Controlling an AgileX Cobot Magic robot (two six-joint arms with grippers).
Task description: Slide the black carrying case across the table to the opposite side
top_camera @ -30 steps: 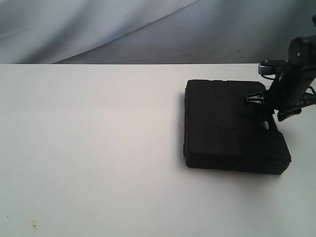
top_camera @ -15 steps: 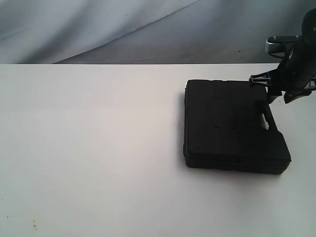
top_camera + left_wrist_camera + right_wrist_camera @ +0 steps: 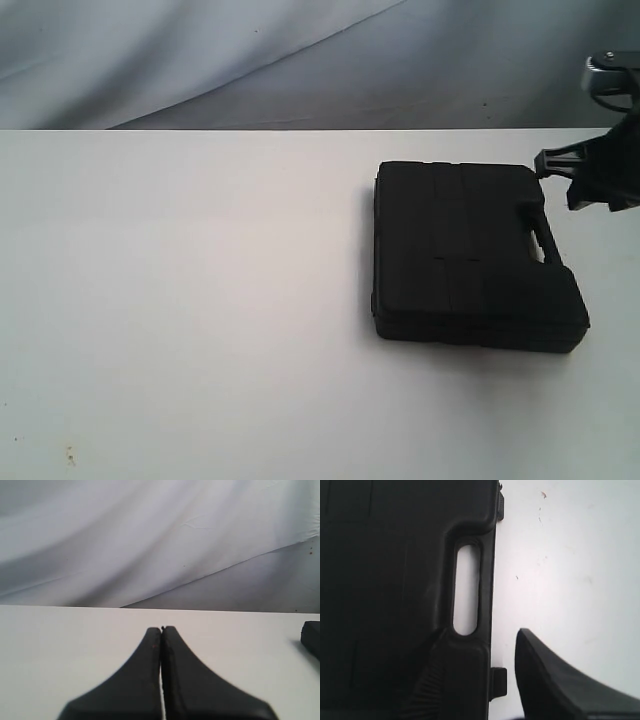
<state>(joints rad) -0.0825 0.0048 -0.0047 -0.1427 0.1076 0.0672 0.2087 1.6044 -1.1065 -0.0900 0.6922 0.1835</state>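
The black carrying case [image 3: 470,255] lies flat on the right half of the white table [image 3: 200,300], with its handle [image 3: 541,232] facing the right edge. My right gripper [image 3: 566,180] hovers open just off the case's far right corner, holding nothing. In the right wrist view the right gripper [image 3: 481,634] straddles the handle edge of the case [image 3: 385,580]: one finger sits over the lid and the other over bare table [image 3: 570,555]. My left gripper [image 3: 161,629] is shut and empty, high over the table [image 3: 75,645]; a corner of the case [image 3: 312,637] shows far off to one side.
Grey draped cloth [image 3: 250,60] hangs behind the table's far edge. Small latch tabs [image 3: 498,682] stick out from the case's handle side. Faint red specks [image 3: 542,495] mark the tabletop near the case. Small dark specks [image 3: 68,457] dot the front left.
My right gripper has risen off the case's handle side and drawn back to the right, toward the table's edge. The case has stayed where it was.
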